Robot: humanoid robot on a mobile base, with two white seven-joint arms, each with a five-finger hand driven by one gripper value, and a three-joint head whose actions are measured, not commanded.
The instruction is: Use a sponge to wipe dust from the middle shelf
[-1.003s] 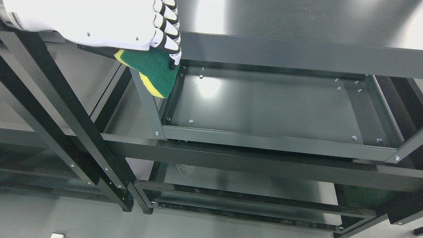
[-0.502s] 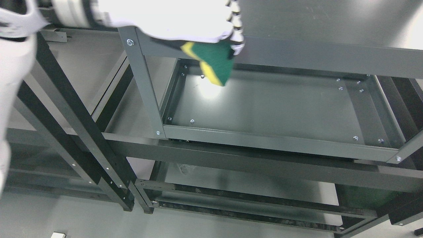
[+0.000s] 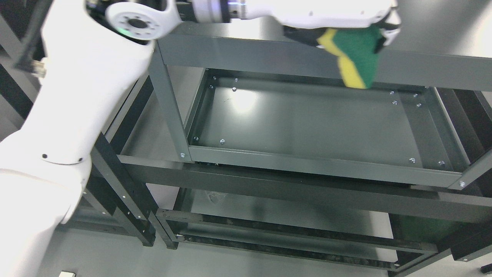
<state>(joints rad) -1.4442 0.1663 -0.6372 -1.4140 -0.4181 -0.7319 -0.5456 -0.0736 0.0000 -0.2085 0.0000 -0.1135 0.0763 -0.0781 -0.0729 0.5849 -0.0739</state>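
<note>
My left hand (image 3: 346,21) reaches across the top of the picture, its white arm (image 3: 73,100) rising from the lower left. Its fingers are closed on a green and yellow sponge (image 3: 355,57), which hangs tilted in front of the top rail of the dark grey rack. Below it lies the middle shelf (image 3: 307,123), a flat grey panel with bolts at its corners and a bright glare spot at its left. The sponge is above the shelf's back right part, apart from the panel. My right hand is out of view.
The rack's upright post (image 3: 169,107) stands at the shelf's left front corner. A front rail (image 3: 323,165) edges the shelf. A lower shelf frame (image 3: 284,231) shows beneath. Another black rack (image 3: 115,181) stands to the left, partly behind my arm.
My left hand has carried the sponge rightward along the top rail, from the shelf's left corner to its right part. More of my arm has swung into the picture.
</note>
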